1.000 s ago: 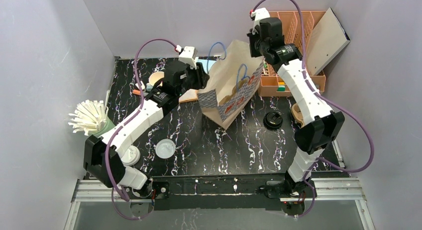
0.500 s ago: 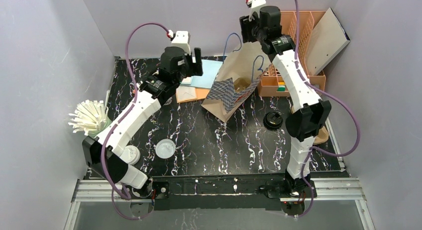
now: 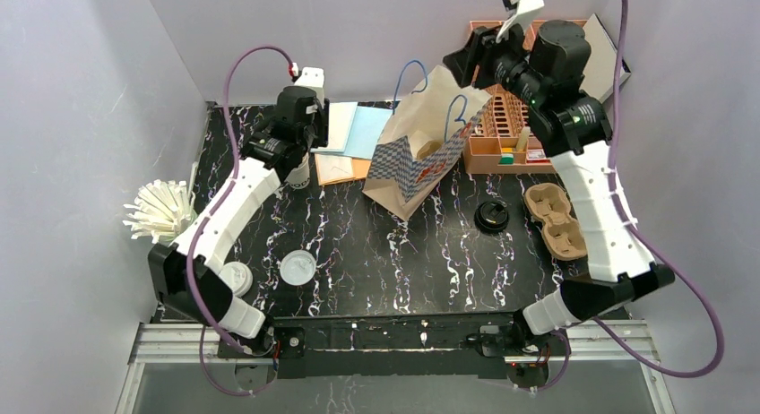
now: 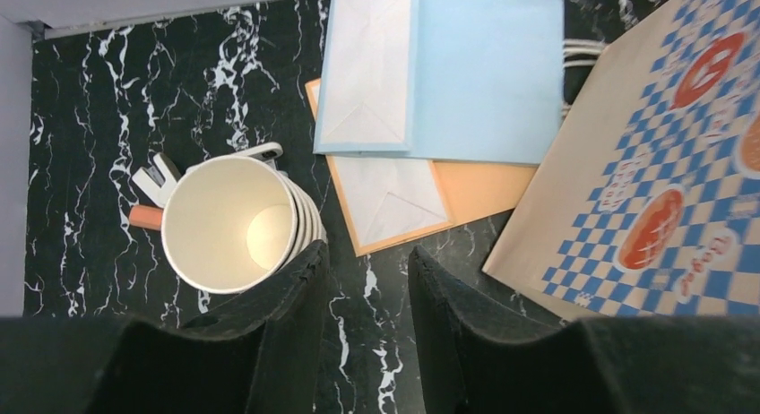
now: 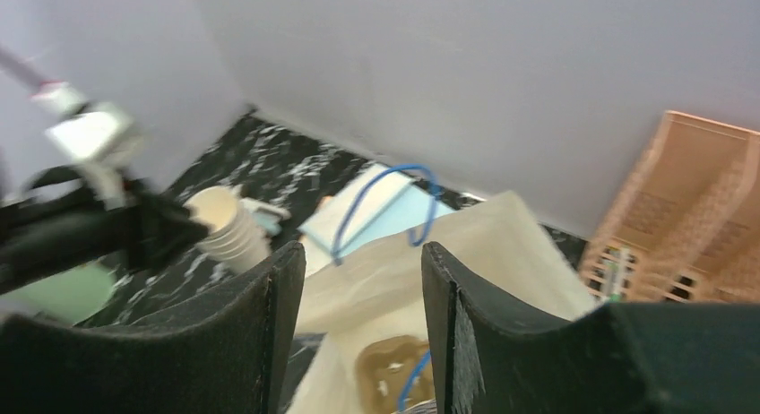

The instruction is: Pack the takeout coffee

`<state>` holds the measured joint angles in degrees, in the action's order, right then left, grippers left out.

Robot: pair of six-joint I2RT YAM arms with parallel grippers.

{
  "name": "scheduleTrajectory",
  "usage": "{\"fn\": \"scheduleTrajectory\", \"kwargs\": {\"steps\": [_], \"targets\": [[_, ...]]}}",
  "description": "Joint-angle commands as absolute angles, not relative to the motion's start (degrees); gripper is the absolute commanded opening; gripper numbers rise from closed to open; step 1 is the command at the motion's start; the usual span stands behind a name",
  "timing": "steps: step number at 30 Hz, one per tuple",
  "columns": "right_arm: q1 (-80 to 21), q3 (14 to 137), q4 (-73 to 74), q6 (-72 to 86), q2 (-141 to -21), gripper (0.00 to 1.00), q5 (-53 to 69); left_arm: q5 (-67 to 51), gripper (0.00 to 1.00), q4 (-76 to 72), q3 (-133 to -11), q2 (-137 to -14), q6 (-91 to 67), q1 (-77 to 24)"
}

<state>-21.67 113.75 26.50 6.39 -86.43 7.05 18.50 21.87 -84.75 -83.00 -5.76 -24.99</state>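
Takeout coffee can't be made out. Left gripper (image 4: 367,257) narrowly parted, empty, beside cream cups (image 4: 228,224). Right gripper (image 5: 363,253) parted, empty, over paper bag (image 3: 421,163).

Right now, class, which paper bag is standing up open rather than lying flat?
The brown bag with blue checks and blue handles; the light blue bag and orange bag lie flat.

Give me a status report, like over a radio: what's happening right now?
Left gripper open, empty, over the cream cups. Right gripper open, empty, above the bag. Green coffee cup not in view. Bag mouth open.
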Motion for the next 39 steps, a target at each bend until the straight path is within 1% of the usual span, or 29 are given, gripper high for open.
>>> {"fn": "scheduleTrajectory", "kwargs": {"steps": [1, 7, 14, 25, 28, 30, 34, 36, 39], "targets": [[-25.5, 110.0, 25.4, 12.7, -84.2, 0.59, 17.6, 17.8, 0.36, 24.0, -86.0, -86.8, -3.3, -23.2], [-32.5, 103.5, 27.3, 13.5, -81.2, 0.6, 17.1, 19.7, 0.39, 23.9, -86.9, -91.2, -2.0, -21.9], [-37.0, 95.1, 27.1, 13.1, -78.0, 0.58, 16.9, 21.2, 0.4, 25.0, -87.2, -93.5, -1.6, -19.7], [-41.2, 93.9, 28.1, 12.1, -78.8, 0.53, 16.2, 20.8, 0.37, 26.1, -87.6, -96.6, -2.6, -16.9], [-41.6, 94.0, 28.0, 12.0, -78.8, 0.52, 15.9, 21.4, 0.33, 26.3, -87.6, -96.9, -2.3, -16.6], [-41.8, 94.2, 27.9, 11.9, -79.0, 0.52, 15.7, 21.5, 0.27, 26.5, -87.7, -97.2, -2.2, -16.5], [-42.3, 94.8, 28.0, 11.8, -80.0, 0.5, 15.5, 21.3, 0.07, 28.0, -89.1, -96.9, -2.0, -16.5], [-42.6, 95.4, 28.1, 11.7, -81.0, 0.5, 15.6, 20.6, 0.0, 28.8, -89.9, -96.1, -1.5, -16.6], [-43.9, 96.8, 27.8, 11.6, -83.2, 0.5, 15.7, 18.8, 0.0, 29.6, -90.3, -93.8, -1.0, -16.7]]}}
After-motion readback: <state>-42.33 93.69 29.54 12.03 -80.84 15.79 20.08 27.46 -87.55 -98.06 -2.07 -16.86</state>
